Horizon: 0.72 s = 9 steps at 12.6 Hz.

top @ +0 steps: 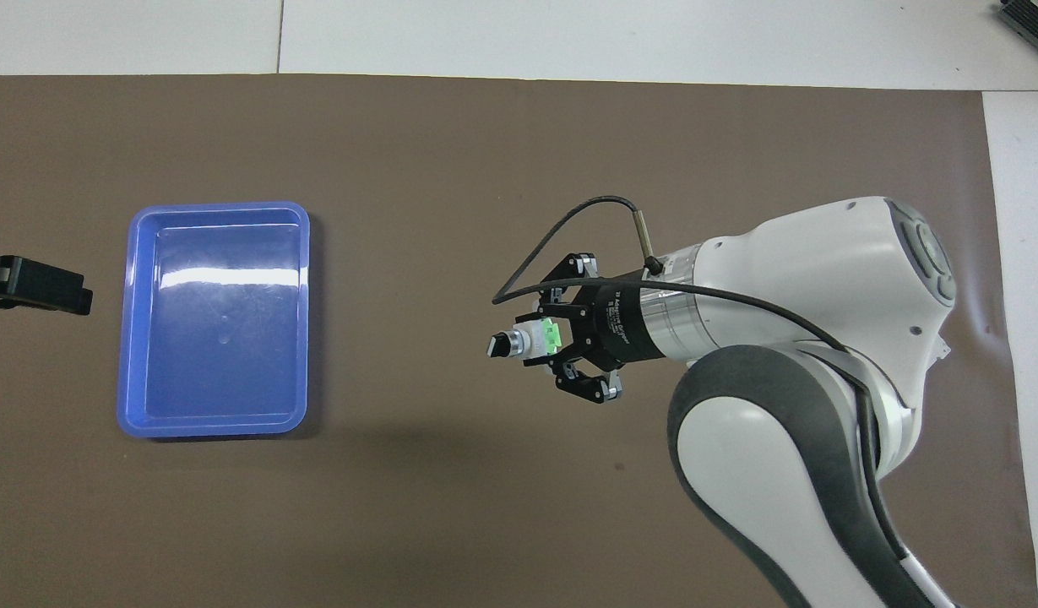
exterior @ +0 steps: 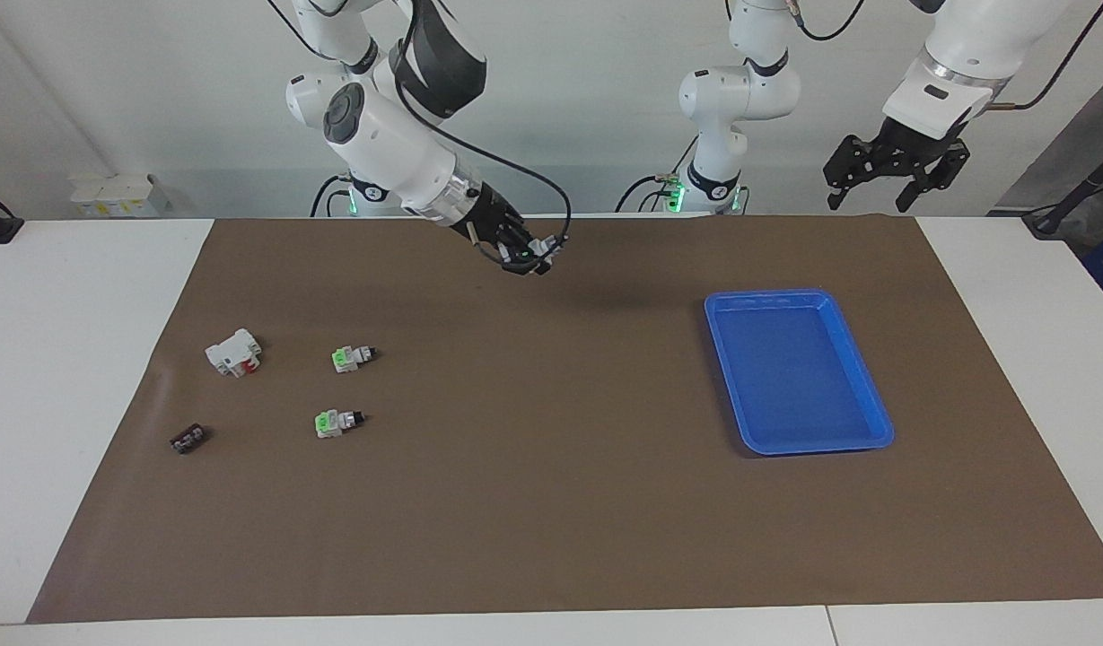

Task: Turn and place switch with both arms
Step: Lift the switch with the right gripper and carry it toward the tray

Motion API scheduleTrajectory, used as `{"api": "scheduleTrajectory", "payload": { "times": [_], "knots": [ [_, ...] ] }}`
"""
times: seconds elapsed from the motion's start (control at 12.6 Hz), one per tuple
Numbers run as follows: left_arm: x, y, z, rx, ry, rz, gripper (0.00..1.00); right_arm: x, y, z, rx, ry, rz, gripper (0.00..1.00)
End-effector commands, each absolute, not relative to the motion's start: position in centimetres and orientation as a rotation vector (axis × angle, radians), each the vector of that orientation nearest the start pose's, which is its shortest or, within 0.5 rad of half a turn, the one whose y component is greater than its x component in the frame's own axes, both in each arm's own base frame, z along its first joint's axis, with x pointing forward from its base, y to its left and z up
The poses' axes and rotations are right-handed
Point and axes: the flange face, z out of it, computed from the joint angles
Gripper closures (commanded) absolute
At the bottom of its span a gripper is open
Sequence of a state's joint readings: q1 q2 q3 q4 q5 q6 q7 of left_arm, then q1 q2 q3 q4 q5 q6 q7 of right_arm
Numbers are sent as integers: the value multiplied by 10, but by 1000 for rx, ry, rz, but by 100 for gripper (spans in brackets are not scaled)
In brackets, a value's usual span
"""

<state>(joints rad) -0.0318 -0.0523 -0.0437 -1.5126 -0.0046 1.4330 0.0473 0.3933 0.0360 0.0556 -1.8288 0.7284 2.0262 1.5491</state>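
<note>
My right gripper (exterior: pixel 529 258) is shut on a switch (exterior: pixel 540 252) and holds it in the air over the brown mat, between the loose parts and the blue tray. In the overhead view the right gripper (top: pixel 546 339) holds the switch (top: pixel 525 338) by its green end, with the black knob pointing toward the tray. Two more switches (exterior: pixel 351 357) (exterior: pixel 337 421) lie on the mat toward the right arm's end. My left gripper (exterior: pixel 892 175) waits open and empty, raised at the left arm's end; its tip shows in the overhead view (top: pixel 37 287).
A blue tray (exterior: pixel 798 296) (top: pixel 219 207) sits on the mat toward the left arm's end. A white block with a red part (exterior: pixel 234 352) and a small flat black piece (exterior: pixel 188 439) lie near the two loose switches.
</note>
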Motion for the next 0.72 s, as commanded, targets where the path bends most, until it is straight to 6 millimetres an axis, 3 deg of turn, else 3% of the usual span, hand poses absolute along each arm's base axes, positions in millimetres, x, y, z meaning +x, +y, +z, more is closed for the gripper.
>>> {"api": "scheduleTrajectory", "payload": {
  "times": [0.0,0.08,0.32,0.64],
  "knots": [
    [513,-38,669,-3125,186,50,0,534,333,570,-1883,1653,709,100],
    [513,-38,669,-3127,184,53,0,536,346,582,-1843,1668,709,100],
    [513,-38,669,-3126,183,53,0,539,371,588,-1741,1672,639,100],
    [513,-37,669,-3126,181,58,0,535,377,588,-1745,1665,644,100]
  ]
}}
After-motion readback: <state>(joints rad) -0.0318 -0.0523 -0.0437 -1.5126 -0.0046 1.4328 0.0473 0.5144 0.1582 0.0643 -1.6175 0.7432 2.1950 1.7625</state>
